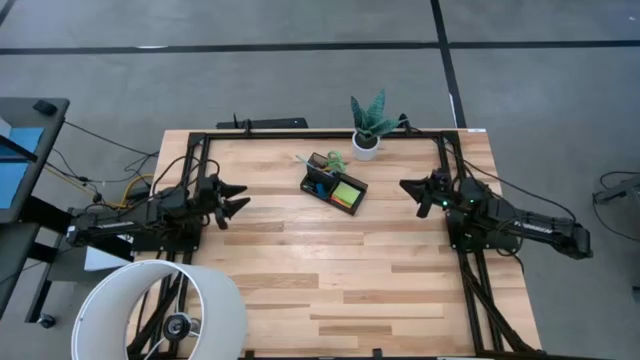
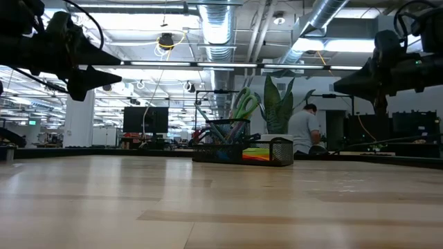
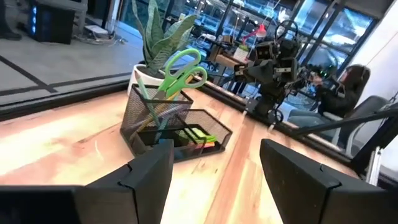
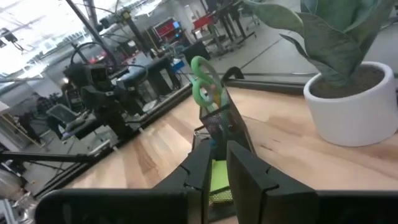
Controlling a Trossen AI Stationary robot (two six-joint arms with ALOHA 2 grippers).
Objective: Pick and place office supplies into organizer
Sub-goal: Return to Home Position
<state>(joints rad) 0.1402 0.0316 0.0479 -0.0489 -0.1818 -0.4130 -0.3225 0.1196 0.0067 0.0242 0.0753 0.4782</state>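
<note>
The black mesh organizer (image 1: 322, 184) stands on the far middle of the table. Green-handled scissors (image 3: 183, 68) stand in its cup, handles up, together with some pens. The lime-green sticky-note pad (image 1: 350, 193) lies in its tray part. My left gripper (image 1: 243, 198) hovers open above the table, left of the organizer and pointing at it. My right gripper (image 1: 408, 192) hovers to the organizer's right, pointing at it; in its wrist view the fingers (image 4: 245, 171) are shut but for a slim gap. Neither touches anything. The eraser and clip do not show.
A potted green plant (image 1: 368, 125) in a white pot stands at the far edge, just behind the organizer. A large white round shade (image 1: 160, 310) overlaps the near left corner. Black frame rails run along the table's sides. A person (image 2: 302, 128) sits in the room beyond.
</note>
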